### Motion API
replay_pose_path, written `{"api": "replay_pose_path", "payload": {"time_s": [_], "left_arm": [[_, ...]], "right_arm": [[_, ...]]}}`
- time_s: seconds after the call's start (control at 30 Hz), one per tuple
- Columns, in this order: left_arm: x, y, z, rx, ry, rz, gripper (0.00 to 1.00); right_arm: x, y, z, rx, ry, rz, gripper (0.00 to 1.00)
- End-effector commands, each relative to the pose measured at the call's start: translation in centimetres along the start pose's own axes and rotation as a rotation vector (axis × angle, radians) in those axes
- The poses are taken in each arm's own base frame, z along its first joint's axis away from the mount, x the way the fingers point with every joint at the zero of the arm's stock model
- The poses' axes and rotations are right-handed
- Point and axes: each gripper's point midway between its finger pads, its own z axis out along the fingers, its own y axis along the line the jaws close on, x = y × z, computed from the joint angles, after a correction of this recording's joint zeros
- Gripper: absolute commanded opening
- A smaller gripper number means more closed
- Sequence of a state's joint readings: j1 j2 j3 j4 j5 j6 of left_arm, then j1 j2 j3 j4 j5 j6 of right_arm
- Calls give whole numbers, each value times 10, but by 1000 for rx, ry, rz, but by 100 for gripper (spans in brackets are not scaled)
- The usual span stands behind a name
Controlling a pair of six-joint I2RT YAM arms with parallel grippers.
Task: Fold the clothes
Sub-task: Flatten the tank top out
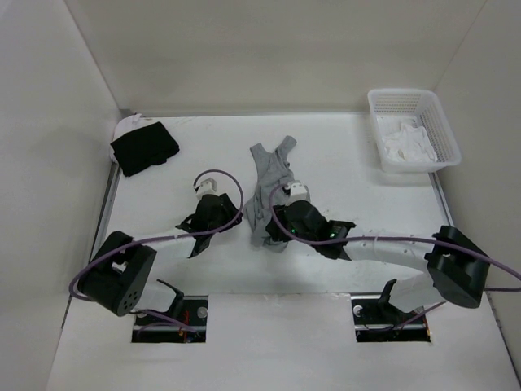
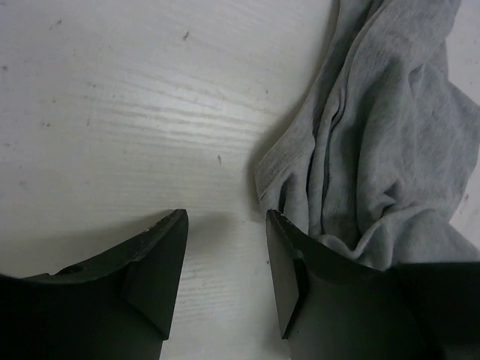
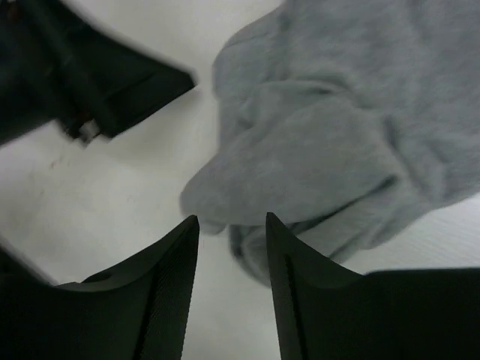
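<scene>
Grey knit fabric makes up the clothes (image 1: 267, 173): one plain medium-grey sleeveless top with no print.

**Position.** The clothes lie on the white worktop (image 1: 342, 155), near its centre, between the two arms. The garment is not spread flat. It is bunched into a long, narrow strip running from the far side toward the near side. At the far end, two straps fork apart in a V shape around a scooped opening. The near end passes under the right gripper (image 3: 232, 217).

**Surface condition.** The left wrist view shows deep lengthwise folds and a stitched hem along the edge of the fabric. The right wrist view shows a soft, rounded, rumpled lump of the same fabric.

**Left gripper (image 2: 225, 217).** The fingers stand moderately wide apart with only bare worktop in the gap. The clothes lie just beside the right-hand finger, and part of the fabric runs behind it. Nothing is held.

**Right gripper.** The fingers stand apart. A rounded edge of the clothes lies just beyond the tips. No fabric is pinched between them.

**Other items.** A black cloth (image 1: 145, 147) lies at the far left corner. A white basket (image 1: 404, 100) at the far right contains a white cloth (image 1: 409, 142).
</scene>
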State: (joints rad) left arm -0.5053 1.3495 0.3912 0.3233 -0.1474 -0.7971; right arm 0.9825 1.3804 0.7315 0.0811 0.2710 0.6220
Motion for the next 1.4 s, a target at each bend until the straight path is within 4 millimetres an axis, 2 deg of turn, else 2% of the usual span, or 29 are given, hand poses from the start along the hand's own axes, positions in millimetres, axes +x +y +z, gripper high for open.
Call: {"api": "replay_pose_path", "payload": {"time_s": [0.0,0.1,0.2,0.3,0.47,0.53,0.6,0.63,0.7,0.8,0.9,1.1,1.23,1.3,1.37], "left_arm": [[-30,-35,13,105,-85,-13,45],[-32,-25,15,85,-88,-33,45],[-37,-11,10,59,-111,-66,45],[-42,-7,6,58,-130,-78,45],[-43,-3,0,64,-137,-86,45],[-40,-7,0,76,-130,-79,45],[-36,-13,0,91,-120,-80,45],[-35,-15,-1,96,-117,-77,45],[-31,-20,-1,108,-107,-67,45],[-27,-24,-1,117,-93,-57,46],[-20,-29,0,128,-72,-43,49],[-9,-51,7,182,-28,-25,54],[-5,-69,10,230,-22,-33,55],[-4,-70,13,230,-22,-39,54],[-5,-68,16,226,-22,-58,53]], "right_arm": [[10,54,0,-143,77,-137,52],[35,67,12,-143,145,-176,59],[45,72,25,-127,161,-170,63],[57,61,41,-55,190,-149,55],[56,32,61,126,166,-179,51],[54,23,67,179,153,-190,40],[47,14,68,223,118,-180,24],[45,12,67,234,109,-180,21],[37,7,63,254,74,-164,9],[26,3,51,262,23,-133,2],[5,-1,29,246,-67,-85,0],[-21,-18,-17,162,-199,110,0],[-22,-26,-30,113,-210,183,2],[-23,-17,-26,88,-186,141,9],[-14,13,-15,20,-129,33,18]]}}
